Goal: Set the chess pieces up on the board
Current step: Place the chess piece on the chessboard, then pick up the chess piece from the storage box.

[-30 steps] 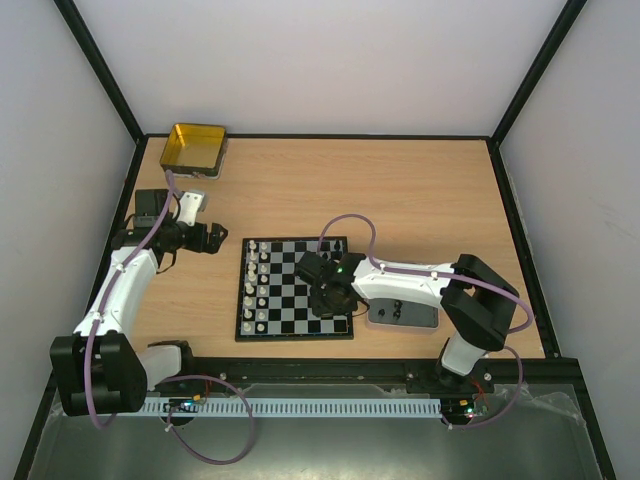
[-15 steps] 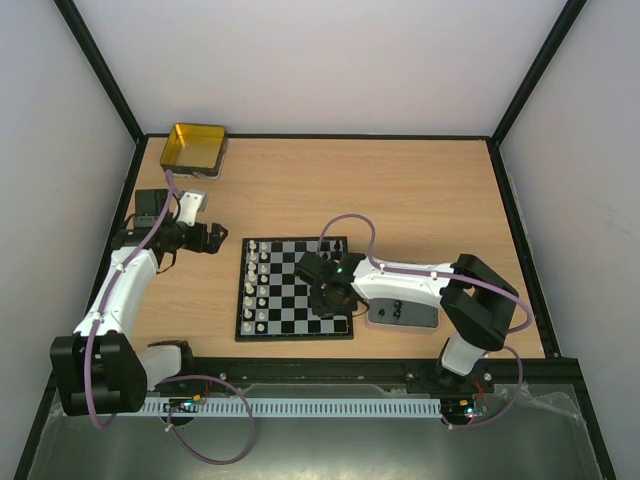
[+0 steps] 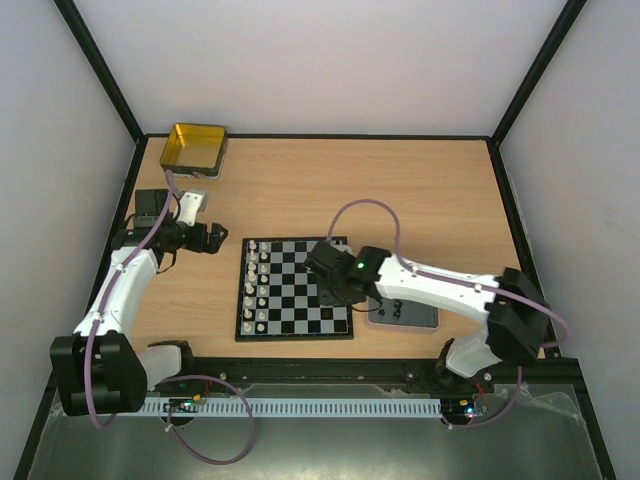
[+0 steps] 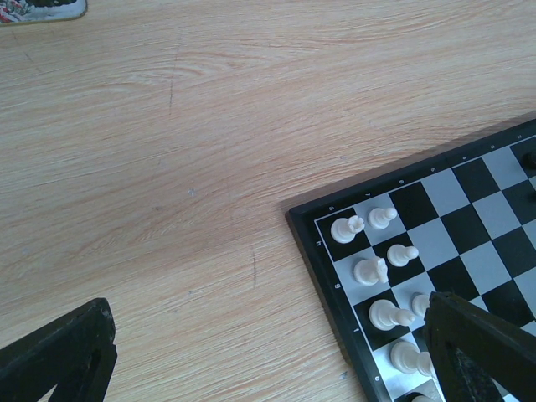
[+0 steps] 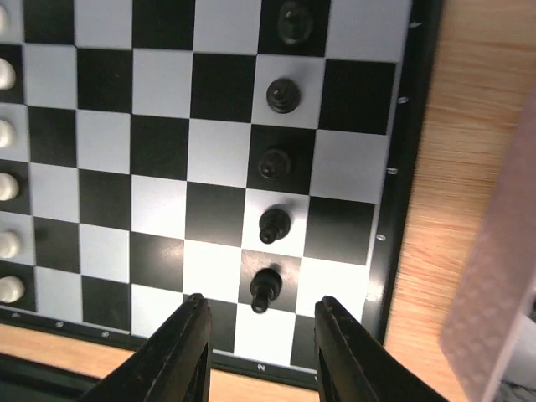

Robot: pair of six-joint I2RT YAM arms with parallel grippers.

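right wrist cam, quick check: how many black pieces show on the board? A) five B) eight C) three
A: five black pieces stand in a single line, one square in from the rim of the board.

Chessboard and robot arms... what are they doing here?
The robot is setting up a chess game. The right arm hangs over the right edge of the board, its jaws parted above the nearest of five black pieces standing in a row there, gripping nothing. White pieces stand in two rows along the board's left side. The left arm waits beside the board with its jaws wide open, holding nothing.
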